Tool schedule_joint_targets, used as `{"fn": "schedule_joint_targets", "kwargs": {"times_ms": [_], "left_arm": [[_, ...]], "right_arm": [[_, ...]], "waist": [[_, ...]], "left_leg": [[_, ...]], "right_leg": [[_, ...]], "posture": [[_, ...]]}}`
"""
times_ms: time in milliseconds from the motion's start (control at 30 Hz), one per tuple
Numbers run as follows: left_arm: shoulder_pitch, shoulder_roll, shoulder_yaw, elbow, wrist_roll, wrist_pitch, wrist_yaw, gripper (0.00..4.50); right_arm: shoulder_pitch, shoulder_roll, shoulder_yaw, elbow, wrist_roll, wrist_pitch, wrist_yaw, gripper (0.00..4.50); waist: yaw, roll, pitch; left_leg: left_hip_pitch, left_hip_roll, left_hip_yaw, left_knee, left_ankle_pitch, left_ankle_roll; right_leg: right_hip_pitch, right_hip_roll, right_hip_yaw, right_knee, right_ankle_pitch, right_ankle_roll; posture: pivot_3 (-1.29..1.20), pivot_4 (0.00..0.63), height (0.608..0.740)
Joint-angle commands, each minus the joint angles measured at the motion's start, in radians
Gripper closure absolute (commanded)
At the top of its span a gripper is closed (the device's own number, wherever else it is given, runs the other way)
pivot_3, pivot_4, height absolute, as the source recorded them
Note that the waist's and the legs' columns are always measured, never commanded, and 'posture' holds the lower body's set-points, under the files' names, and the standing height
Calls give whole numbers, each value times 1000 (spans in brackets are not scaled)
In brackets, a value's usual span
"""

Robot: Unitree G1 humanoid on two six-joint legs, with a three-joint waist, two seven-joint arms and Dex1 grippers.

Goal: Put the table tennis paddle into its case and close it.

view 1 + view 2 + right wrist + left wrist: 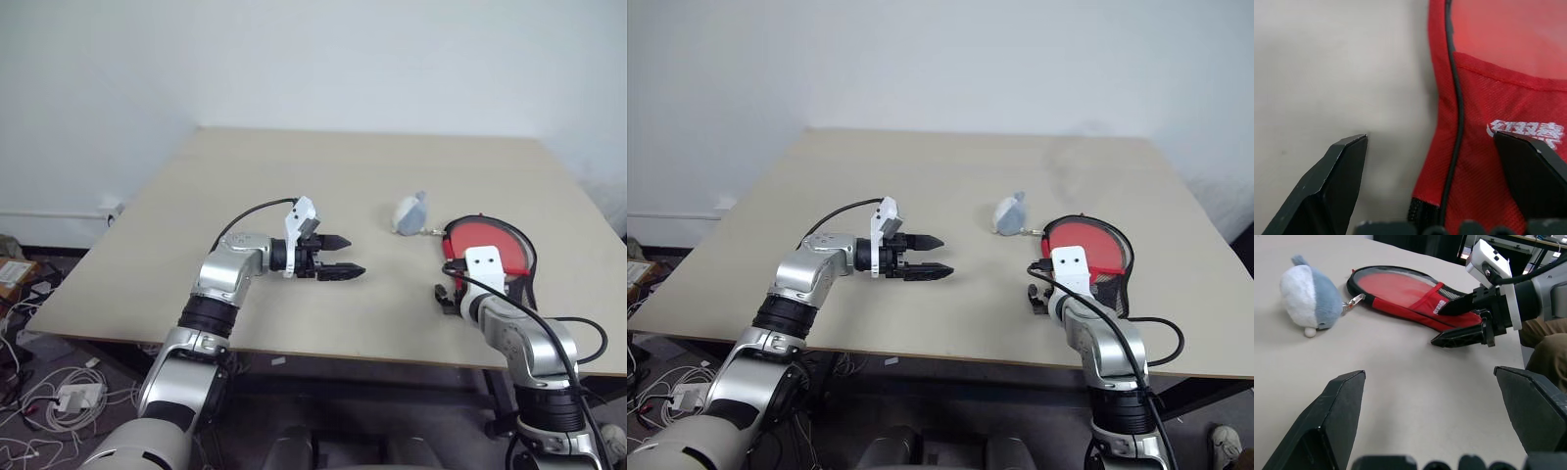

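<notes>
Beige table (294,186), red paddle-shaped case (1400,291), black trim, white logo

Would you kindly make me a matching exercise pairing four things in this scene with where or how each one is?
Things:
1. case
2. plush toy
3. left gripper
4. right gripper

States:
A. open, over bare table
B. open, at the case's narrow end
C. lying flat, red face up
D. beside the case's round end

Pairs: 1-C, 2-D, 3-A, 4-B
</notes>
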Motion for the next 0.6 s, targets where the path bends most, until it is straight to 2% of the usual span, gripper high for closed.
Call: {"fn": "schedule_joint_targets", "kwargs": {"times_ms": [33,333,400,600], "left_arm": [[-33,-4,6,-7,-11,-31,2,0],[-25,-2,-4,-11,0,-57,7,0],[-22,0,-4,-15,1,-59,9,0],[-16,3,-5,-26,0,-57,14,0]], "right_arm": [[4,5,-57,4,-20,31,-18,610],[-10,8,-31,26,-35,24,-5,3865],[-14,10,-29,28,-34,25,-3,4456],[-26,11,-26,43,-37,19,2,4456]], "waist": [[0,0,0],[-4,0,0],[-4,-1,0],[-6,-1,0]], "left_leg": [[0,0,0,0,0,0],[0,0,0,0,0,0],[0,0,0,0,0,0],[0,0,0,0,0,0]], "right_leg": [[0,0,0,0,0,0],[0,0,0,0,0,0],[0,0,0,0,0,0],[0,0,0,0,0,0]], "posture": [[0,0,740],[0,0,740],[0,0,740],[0,0,740]]}}
